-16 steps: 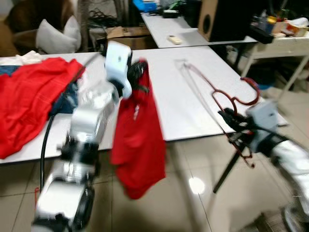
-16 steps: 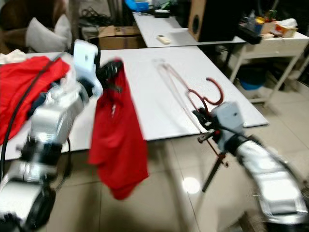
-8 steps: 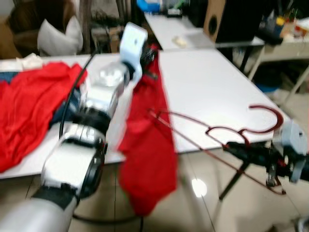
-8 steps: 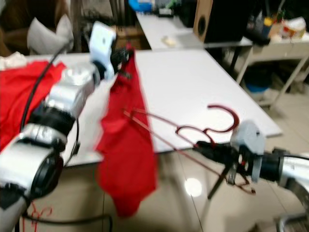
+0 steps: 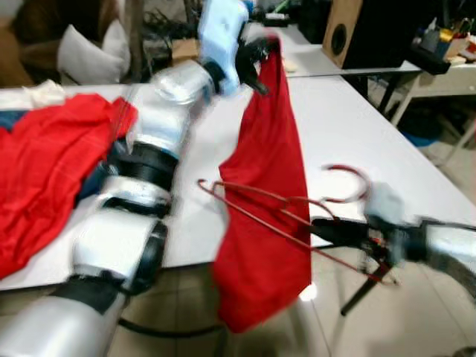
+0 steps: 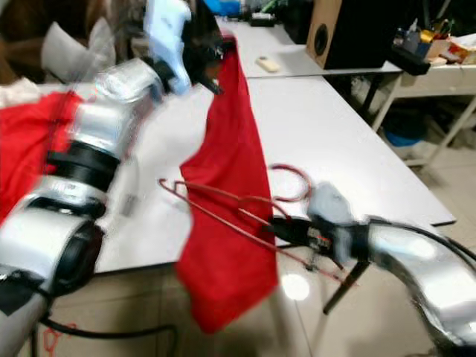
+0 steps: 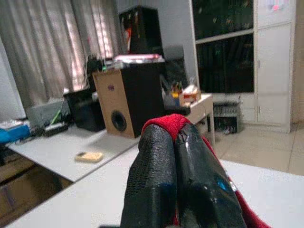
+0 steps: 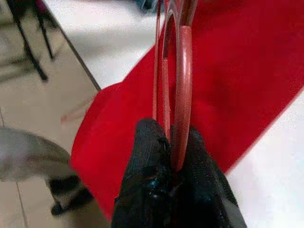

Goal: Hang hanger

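The left gripper (image 5: pixel 256 53) is raised high over the tabletop (image 5: pixel 372 141), its fingers (image 7: pixel 171 175) pressed together on the top of a red garment (image 5: pixel 264 216) that hangs down past the tabletop's near edge toward the floor. The right gripper (image 5: pixel 327 230), just off that near edge, has its fingers (image 8: pixel 171 190) closed on the red wire hanger (image 5: pixel 253 201) close to its hook, with the long frame lying against the cloth.

The risk I see is the hanger's far tip snagging on the outside of the fabric instead of entering an opening, since the garment hangs as a bunched strip with no clear neck showing. The left pinch holds only a small fold, so a tug from the hanger could pull it free. More red clothes (image 5: pixel 44 163) lie near the tabletop's left end.
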`<state>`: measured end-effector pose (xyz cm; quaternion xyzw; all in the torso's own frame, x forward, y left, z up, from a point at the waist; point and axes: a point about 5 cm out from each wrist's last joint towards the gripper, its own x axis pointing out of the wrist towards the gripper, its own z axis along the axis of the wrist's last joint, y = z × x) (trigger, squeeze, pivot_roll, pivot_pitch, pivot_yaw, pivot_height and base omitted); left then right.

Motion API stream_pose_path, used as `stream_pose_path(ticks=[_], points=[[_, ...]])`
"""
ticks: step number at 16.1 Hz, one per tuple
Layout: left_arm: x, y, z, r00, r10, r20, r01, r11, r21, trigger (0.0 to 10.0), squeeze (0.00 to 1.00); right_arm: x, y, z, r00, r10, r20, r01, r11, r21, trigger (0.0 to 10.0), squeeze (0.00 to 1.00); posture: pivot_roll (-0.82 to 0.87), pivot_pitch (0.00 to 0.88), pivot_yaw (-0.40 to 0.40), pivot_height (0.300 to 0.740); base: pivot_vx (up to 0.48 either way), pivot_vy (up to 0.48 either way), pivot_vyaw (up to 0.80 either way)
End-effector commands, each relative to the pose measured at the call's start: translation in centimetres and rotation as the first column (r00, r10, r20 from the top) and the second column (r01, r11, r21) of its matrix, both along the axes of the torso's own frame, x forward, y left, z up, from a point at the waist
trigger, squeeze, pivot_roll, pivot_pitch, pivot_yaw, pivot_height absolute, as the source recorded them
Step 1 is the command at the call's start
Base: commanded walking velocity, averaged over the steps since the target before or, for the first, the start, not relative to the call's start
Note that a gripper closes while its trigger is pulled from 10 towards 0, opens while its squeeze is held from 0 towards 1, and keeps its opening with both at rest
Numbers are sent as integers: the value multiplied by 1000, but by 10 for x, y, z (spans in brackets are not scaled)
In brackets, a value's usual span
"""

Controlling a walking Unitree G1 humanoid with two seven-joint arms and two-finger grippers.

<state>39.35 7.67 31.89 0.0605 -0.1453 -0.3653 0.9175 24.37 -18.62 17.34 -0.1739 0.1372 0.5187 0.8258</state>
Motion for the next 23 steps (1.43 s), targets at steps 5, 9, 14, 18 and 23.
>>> stream_pose_path(ticks=[5,9,14,18,23], points=[[-33,6,54,979,-154,136,166,983,-84,10000,0,79,-21,30,959,-112,262,150,980,-129,10000,0,-114,0,-23,740,0,0,0],[-54,19,95,955,-129,266,199,946,-254,10000,0,141,-56,159,532,-618,579,477,784,398,10000,0,-97,0,-44,740,0,0,0],[-46,6,62,984,-90,155,127,961,-246,10000,0,143,-31,78,773,-361,521,344,929,134,10000,0,-99,0,-35,740,0,0,0],[-21,-32,-20,998,1,-63,-5,998,-68,10000,0,102,-31,-8,941,-160,298,173,985,-15,10000,0,-101,0,-29,740,0,0,0],[-1,-27,-103,962,212,-173,-184,969,163,10000,0,33,-63,-22,985,-9,171,30,992,-123,10000,0,-145,0,17,740,0,0,0]])
